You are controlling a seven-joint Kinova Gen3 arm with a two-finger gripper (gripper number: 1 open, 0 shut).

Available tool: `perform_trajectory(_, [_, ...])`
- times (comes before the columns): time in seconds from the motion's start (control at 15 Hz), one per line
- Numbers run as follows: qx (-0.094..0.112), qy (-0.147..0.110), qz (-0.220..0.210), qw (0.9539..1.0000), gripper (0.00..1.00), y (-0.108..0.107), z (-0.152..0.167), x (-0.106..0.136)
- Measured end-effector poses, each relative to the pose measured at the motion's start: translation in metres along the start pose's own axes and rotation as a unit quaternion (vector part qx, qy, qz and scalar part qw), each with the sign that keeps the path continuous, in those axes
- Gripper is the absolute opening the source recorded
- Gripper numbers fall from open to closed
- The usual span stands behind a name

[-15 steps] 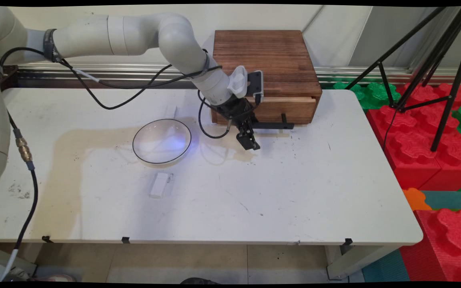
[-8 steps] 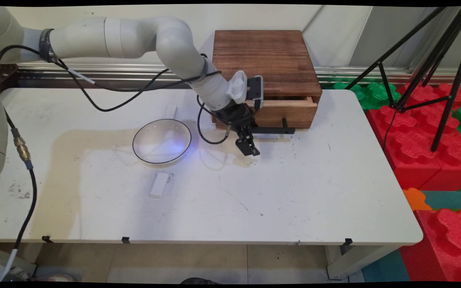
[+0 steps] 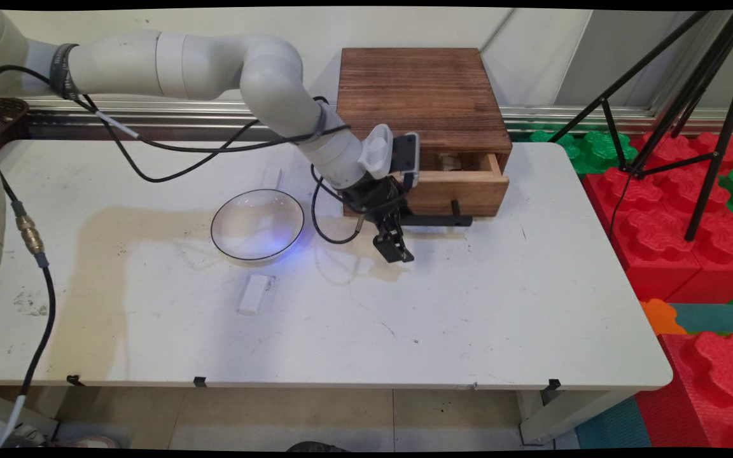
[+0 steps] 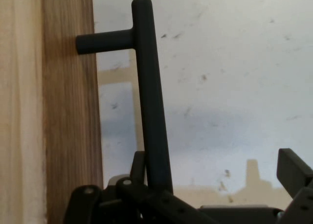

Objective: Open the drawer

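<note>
A brown wooden box (image 3: 420,89) stands at the table's back, and its drawer (image 3: 462,181) is pulled partly out, showing a gap at its top. The drawer's black bar handle (image 3: 436,221) sticks out at the front. My gripper (image 3: 394,245) sits at the handle's left end. In the hand view the handle (image 4: 149,87) runs down into the gripper (image 4: 215,160), beside the drawer front (image 4: 68,111). One finger (image 4: 138,160) is tucked between bar and wood, and the other finger (image 4: 293,168) stands far off, so the gripper is open and hooked on the handle.
A white bowl (image 3: 257,224) lies left of the gripper. A small white block (image 3: 253,294) lies nearer the front, and another white piece (image 3: 271,177) behind the bowl. Black tripod legs (image 3: 659,108) and red foam blocks (image 3: 672,222) stand beyond the table's right edge.
The drawer has slid out toward the table's near side, opening a gap at its top. My gripper has moved the same way with the handle.
</note>
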Motion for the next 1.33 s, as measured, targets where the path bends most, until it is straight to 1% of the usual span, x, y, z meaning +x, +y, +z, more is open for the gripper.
perform_trajectory(0.53, [-0.008,0.007,0.005,0.9999,1.00,0.031,-0.003,0.005])
perform_trajectory(0.8, [-0.012,0.009,0.003,0.9999,1.00,0.043,-0.004,0.006])
perform_trajectory(1.33, [-0.020,0.013,-0.016,0.9996,1.00,0.067,-0.006,0.006])
